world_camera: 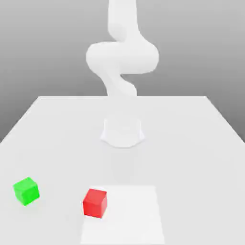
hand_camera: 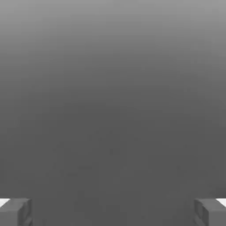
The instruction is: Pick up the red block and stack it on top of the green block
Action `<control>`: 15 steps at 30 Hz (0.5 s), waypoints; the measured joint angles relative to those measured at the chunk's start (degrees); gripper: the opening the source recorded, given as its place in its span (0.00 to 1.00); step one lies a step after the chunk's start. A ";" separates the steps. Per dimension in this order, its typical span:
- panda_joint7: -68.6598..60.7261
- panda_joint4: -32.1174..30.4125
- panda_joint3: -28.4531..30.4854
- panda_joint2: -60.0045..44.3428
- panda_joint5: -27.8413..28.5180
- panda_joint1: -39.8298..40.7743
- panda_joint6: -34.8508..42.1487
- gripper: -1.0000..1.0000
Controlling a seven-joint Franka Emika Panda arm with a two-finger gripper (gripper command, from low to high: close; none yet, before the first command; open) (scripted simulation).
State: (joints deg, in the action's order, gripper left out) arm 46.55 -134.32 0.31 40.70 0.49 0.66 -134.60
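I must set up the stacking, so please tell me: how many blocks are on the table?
2. The green block sits near the exterior view's left edge; the red block sits apart from it, toward the middle. None seems hidden.

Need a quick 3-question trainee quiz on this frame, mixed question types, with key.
1. True or false: the red block is already stacked on the green block.
2. Multiple choice: in the exterior view, the green block lies (A) to the left of the red block, (B) to its right, (C) on top of it.
3. Fill in: in the hand view, the fingers of the hand stand wide apart, so the hand is ____ and holds nothing.

Key
1. False. Both blocks sit apart on the table.
2. A.
3. open.
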 joint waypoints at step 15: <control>2.77 -15.53 2.51 -31.61 0.72 4.47 -17.41 0.50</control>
State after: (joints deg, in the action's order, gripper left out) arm 49.32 -149.84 2.82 9.10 1.21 5.13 -152.01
